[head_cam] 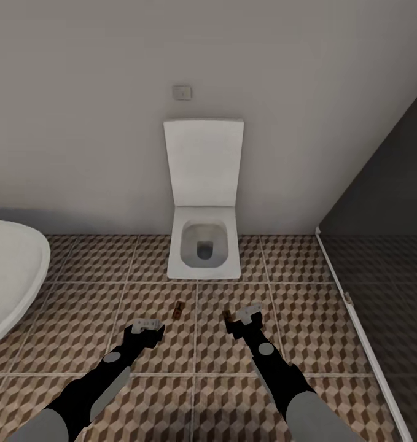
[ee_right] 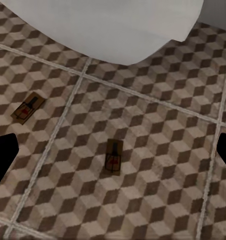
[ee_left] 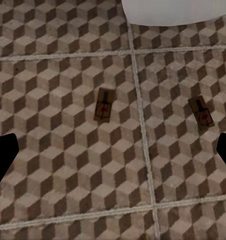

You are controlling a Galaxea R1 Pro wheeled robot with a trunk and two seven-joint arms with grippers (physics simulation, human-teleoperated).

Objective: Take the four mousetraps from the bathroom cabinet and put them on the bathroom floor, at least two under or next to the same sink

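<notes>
Already you are looking down from the head view at two mousetraps lying on the bathroom floor (head_cam: pixel 331 288) in front of the toilet (head_cam: pixel 203 245): one mousetrap (head_cam: pixel 179 310) just ahead of the left gripper (head_cam: pixel 148 329), the other mousetrap (head_cam: pixel 228 317) partly hidden beside the right gripper (head_cam: pixel 244 319). Both claws are hovering released and empty, probably because the traps have been set down.

Your left wrist view is showing both traps flat on the tiles, well apart, a grout line between them.

Your right wrist view is showing the same pair below the toilet's white rim; no sink is visible nearby.
</notes>
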